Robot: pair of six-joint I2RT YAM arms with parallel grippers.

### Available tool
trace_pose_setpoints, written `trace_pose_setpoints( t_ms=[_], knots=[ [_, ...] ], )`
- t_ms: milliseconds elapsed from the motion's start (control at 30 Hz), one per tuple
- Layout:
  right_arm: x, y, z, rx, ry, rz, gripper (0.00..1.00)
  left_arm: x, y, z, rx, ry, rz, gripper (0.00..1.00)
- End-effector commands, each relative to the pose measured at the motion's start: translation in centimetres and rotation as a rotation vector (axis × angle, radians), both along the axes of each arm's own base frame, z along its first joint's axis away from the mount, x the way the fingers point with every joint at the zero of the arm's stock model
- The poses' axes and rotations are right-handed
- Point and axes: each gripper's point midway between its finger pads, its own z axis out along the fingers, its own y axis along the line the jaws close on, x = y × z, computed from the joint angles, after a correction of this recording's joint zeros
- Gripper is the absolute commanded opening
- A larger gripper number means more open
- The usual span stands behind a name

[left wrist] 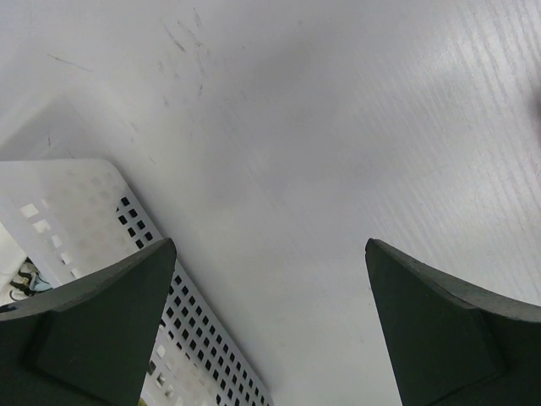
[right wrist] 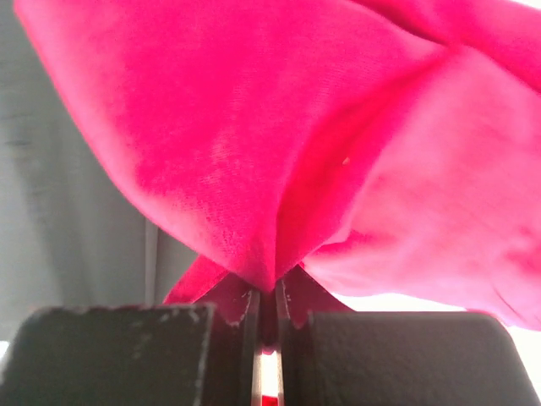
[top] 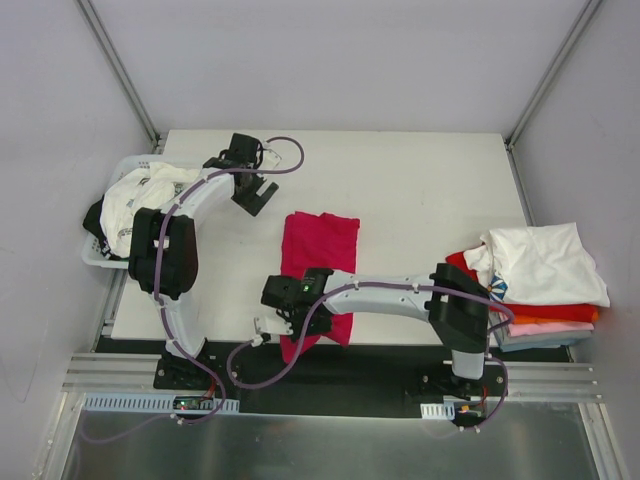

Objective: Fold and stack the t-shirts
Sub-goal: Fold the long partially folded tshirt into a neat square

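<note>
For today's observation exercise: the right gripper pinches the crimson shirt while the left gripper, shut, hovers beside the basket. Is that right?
Not shut: the left gripper is open, its jaws wide apart beside the basket, as the left wrist view shows. The right gripper does pinch the crimson shirt.

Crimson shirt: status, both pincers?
Right pincer shut on crimson shirt, near edge. Left pincer open, empty, near basket. No obstruction seen.

Robotics lab cell: white table [top: 420, 190], plain walls [top: 330, 60], aluminium corner posts [top: 122, 72], arms [top: 390, 292] bolted to rail [top: 110, 378].
</note>
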Motion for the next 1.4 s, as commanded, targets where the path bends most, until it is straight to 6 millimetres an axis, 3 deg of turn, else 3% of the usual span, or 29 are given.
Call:
trace_pose_setpoints(
  t_ms=[0,133,467,733,1067,1167,1367],
  knots=[
    [4.7,1.4,4.4,0.095,-0.203,-0.090,0.01,-0.2,-0.5,1.5,-0.017,-0.038,-0.014,0.96],
    [7.0,1.5,6.2,0.112,-0.288,-0.136,0.01,-0.4,-0.5,1.1,-0.016,-0.033,-0.017,0.96],
    [8.6,0.9,11.2,0.150,-0.383,-0.205,0.01,0.1,-0.3,0.3,0.003,-0.036,-0.012,0.95],
    [11.7,-0.7,14.8,0.154,-0.521,-0.276,0.01,0.1,-0.2,-0.2,0.001,-0.035,-0.009,0.96],
    [15.5,-1.7,13.8,0.111,-0.500,-0.356,0.01,-0.2,-0.2,0.9,-0.007,-0.060,-0.015,0.96],
    [15.8,-1.5,13.6,0.106,-0.484,-0.362,0.01,-0.2,-0.1,1.2,-0.002,-0.065,-0.021,0.96],
    [14.3,-1.1,13.6,0.113,-0.390,-0.359,0.01,-0.3,0.0,1.0,0.005,-0.061,-0.022,0.95]
  ],
)
